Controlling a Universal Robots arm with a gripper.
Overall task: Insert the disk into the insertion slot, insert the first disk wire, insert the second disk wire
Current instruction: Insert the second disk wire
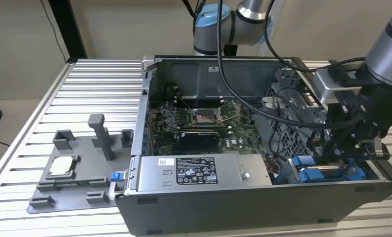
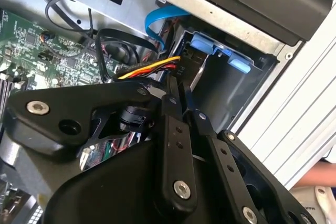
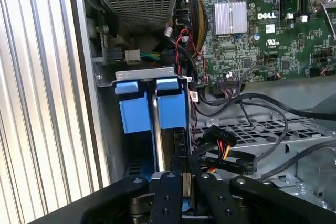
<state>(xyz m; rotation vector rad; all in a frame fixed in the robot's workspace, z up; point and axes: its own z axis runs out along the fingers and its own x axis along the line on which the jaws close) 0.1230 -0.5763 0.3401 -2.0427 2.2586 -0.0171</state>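
A ribbed metal surface (image 1: 84,94) carries one open PC case (image 1: 249,207). The gripper (image 3: 186,169) hangs at the case's corner over the insertion slot (image 3: 137,145); its fingers (image 3: 177,163) look pressed together, perhaps on something thin. One disk (image 3: 167,109) in blue carriers appears seated in the slot. One multicoloured wire bundle (image 2: 149,68) lies just beside the fingers, so I judge a snag or a skewed connector possible.
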